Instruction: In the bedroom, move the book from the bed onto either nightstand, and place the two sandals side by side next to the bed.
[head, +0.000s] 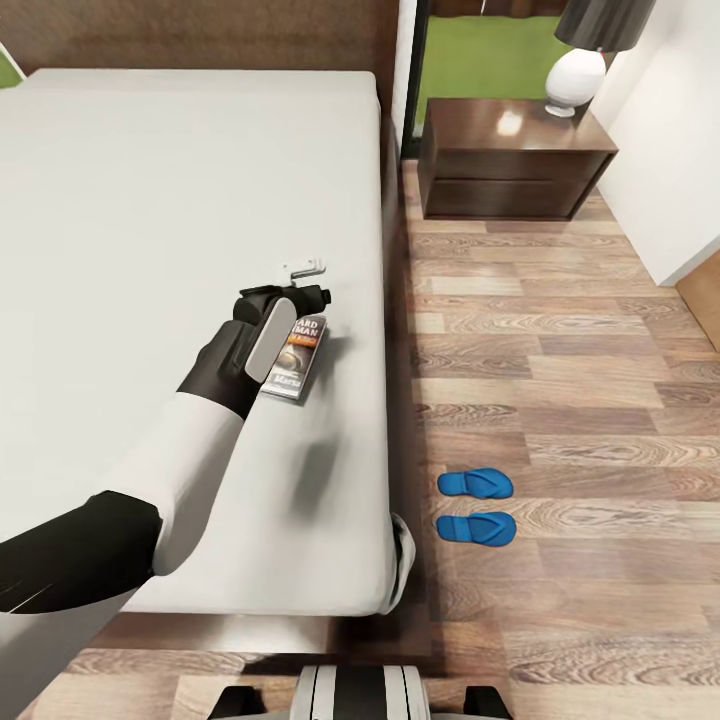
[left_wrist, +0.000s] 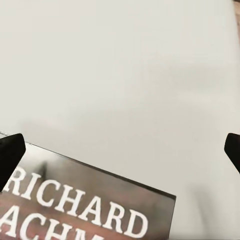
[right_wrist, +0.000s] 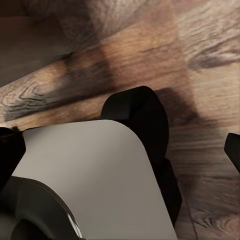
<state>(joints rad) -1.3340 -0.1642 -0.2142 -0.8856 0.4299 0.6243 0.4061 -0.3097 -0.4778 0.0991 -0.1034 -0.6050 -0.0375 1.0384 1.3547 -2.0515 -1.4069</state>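
The book (head: 300, 362) lies flat on the bed (head: 150, 200) near its right edge, dark cover up with white lettering. My left gripper (head: 305, 270) hovers over the mattress just past the book's far end, with the wrist covering part of the cover. In the left wrist view the book (left_wrist: 85, 200) shows between the wide-apart fingertips (left_wrist: 10, 152), so the left gripper (left_wrist: 120, 150) is open and holds nothing. Two blue sandals (head: 476, 484) (head: 477, 528) lie side by side on the floor beside the bed. My right gripper (right_wrist: 120, 152) is open and low over the floor.
A dark wooden nightstand (head: 480, 185) stands at the bed's head on the right, with a white lamp (head: 576, 80) on its top. Wood-plank floor (head: 560, 380) runs between the bed and the white wall (head: 680, 150). My own base (right_wrist: 95, 175) shows under the right gripper.
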